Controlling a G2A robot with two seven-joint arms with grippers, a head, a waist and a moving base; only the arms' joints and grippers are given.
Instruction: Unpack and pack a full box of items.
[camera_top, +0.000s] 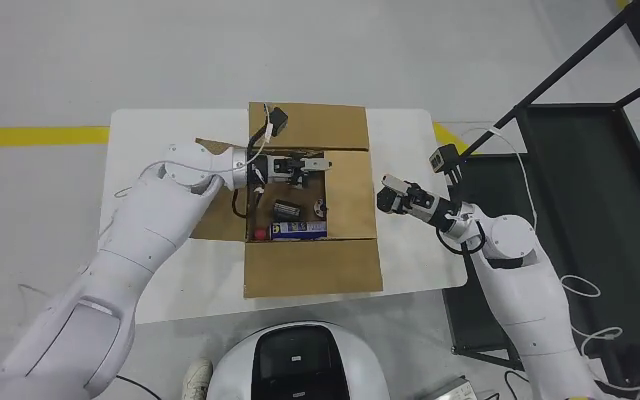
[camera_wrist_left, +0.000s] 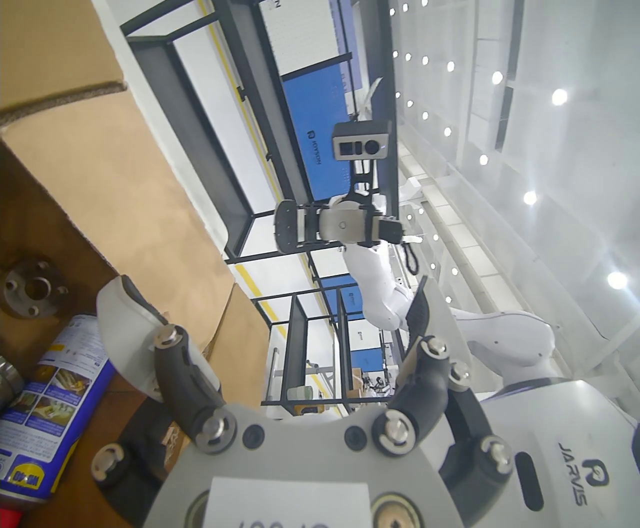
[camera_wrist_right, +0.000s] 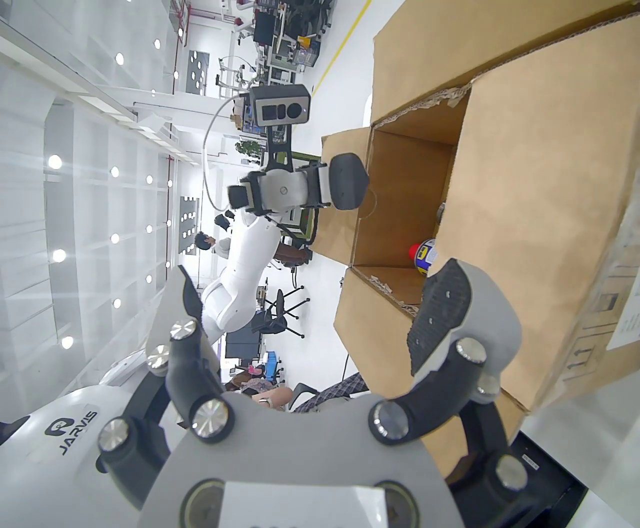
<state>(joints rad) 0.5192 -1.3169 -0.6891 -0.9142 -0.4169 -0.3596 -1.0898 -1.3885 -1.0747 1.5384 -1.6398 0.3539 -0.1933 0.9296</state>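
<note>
**Open cardboard box on a white tabletop, one tool above it and one beside it**

Seen from above, a cardboard box sits in the middle of the white tabletop with three flaps folded outward and the right-hand one folded in over the opening.

The left tool is above the box opening, towards 12 o'clock. Its two fingers are spread apart and grip nothing. The right tool hovers at 3 o'clock from the box, just past the right-hand flap and over bare tabletop. Its fingers are also spread apart and hold nothing.

Three things lie on the box floor:

- A blue spray can lies on its side along the 6 o'clock wall, with its red cap pointing to 9 o'clock.
- A short dark cylinder lies just above the can, near the centre.
- A round metal flange with bolt holes lies beside the cylinder, towards 3 o'clock.

In the left wrist view the can's wrapper is blue and yellow, with small pictures and blocks of fine print.

In the right wrist view a white label is stuck on a side wall of the box. Its print is too small to make out.

A black rack stands at 3 o'clock, off the tabletop's edge.
</note>
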